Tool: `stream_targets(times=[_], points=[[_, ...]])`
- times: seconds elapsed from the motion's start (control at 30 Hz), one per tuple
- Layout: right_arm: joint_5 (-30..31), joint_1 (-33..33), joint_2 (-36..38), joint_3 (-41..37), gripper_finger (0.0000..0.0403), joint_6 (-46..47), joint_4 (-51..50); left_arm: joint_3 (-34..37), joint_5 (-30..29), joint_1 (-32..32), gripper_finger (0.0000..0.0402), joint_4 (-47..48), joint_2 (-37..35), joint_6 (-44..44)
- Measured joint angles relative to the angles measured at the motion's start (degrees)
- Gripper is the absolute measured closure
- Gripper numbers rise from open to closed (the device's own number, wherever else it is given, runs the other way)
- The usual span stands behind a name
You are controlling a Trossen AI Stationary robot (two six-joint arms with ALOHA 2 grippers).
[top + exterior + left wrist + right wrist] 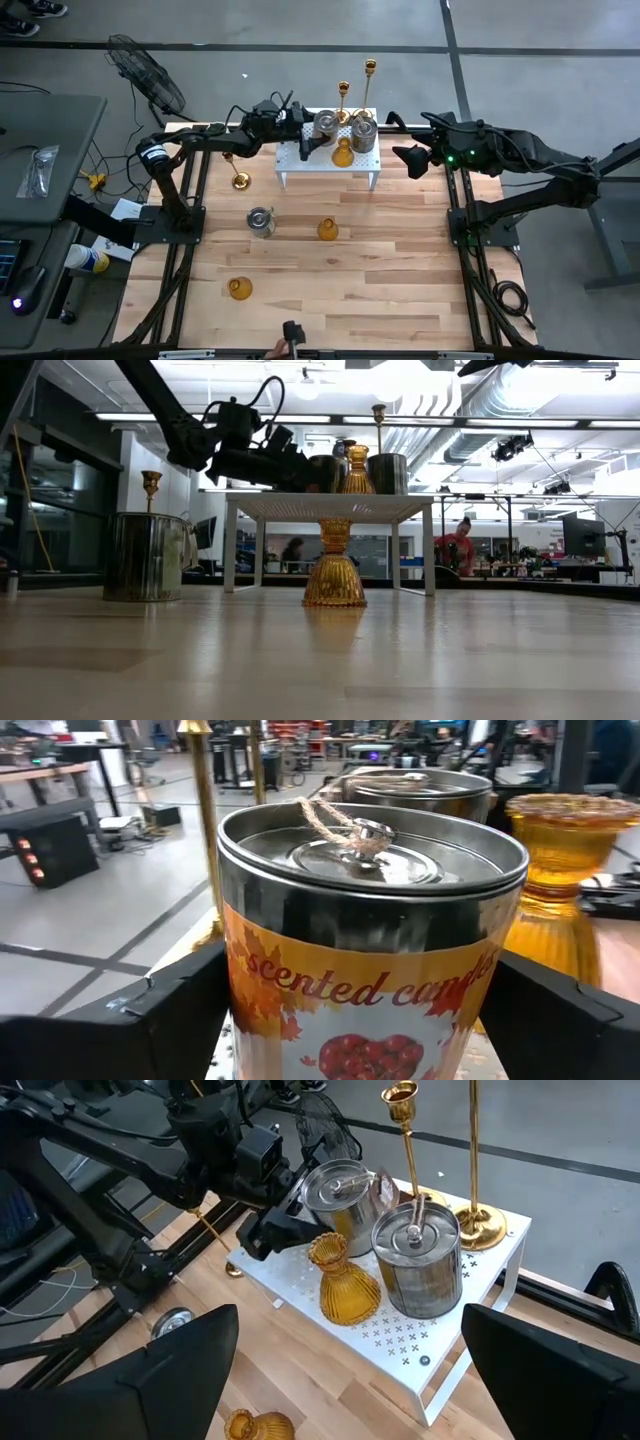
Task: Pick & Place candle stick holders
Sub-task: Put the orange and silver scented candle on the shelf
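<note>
A white rack (328,168) stands at the table's far side. On it are two silver cups (326,123) (363,133), an amber glass holder (343,153) and two gold sticks (343,97) (370,72). My left gripper (308,138) is open around the left silver cup (370,920), which carries a "scented candles" label. My right gripper (411,159) hangs open and empty right of the rack (400,1330). On the table stand a gold stick (240,180), a silver cup (260,221) and two amber holders (327,230) (239,289). My left gripper has the silver cup's side wall (245,990) between its two fingers (160,1020), one on each opposite side. The fingers come level from the table's left. The cup stands upright, its base on the rack top (300,1255).
The amber holder (345,1285) and the second silver cup (418,1270) stand close beside the left cup on the rack. The arms' base frames (175,215) (480,225) flank the table. Bare wood lies at the near right (400,290). A person (460,545) is in the room behind.
</note>
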State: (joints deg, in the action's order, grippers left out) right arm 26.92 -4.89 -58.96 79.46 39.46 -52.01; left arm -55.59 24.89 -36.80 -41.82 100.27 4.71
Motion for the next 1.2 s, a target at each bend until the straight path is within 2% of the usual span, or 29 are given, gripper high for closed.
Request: stream_targets(times=[0.27,0.53,1.0,1.2], points=[[0.0,0.0,0.0,0.0,0.0027,0.0,0.0,0.0,1.0,0.07,0.0043,0.31,0.0,-0.48],[-0.02,0.0,0.0,0.0,0.0027,0.0,-0.02,0.02,-2.12,0.04,0.0009,0.66,0.0,-0.48],[-0.54,0.0,0.01,0.0,0.0027,0.0,-0.08,0.02,-0.95,0.04,0.0002,-0.81,-0.56,-0.71],[-1.55,0.02,0.02,0.0,0.0027,0.04,-0.11,-1.29,1.79,0.0,0.0002,0.98,-1.46,-1.95]])
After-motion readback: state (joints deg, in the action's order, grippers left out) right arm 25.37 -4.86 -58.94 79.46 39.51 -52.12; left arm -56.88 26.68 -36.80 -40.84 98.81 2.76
